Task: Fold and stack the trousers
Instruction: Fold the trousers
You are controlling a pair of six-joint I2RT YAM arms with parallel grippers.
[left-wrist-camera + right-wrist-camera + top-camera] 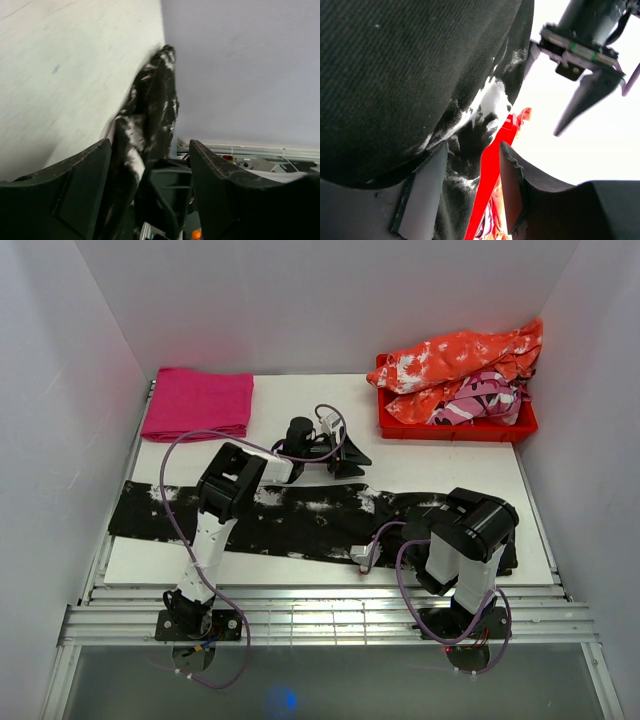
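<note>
Nearest us, the right gripper (472, 147) sits at the far edge of the trousers (300, 520), fingers apart, cloth against one finger only. We see the trousers stretched flat across the front of the table (430, 465). Our left gripper (150, 142) hovers just past their far edge, fingers spread wide.

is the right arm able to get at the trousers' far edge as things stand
Probably yes. The right hand sits right at the far edge of the trousers. Its wrist view shows fabric between its parted fingers, and nothing stands in between.
</note>
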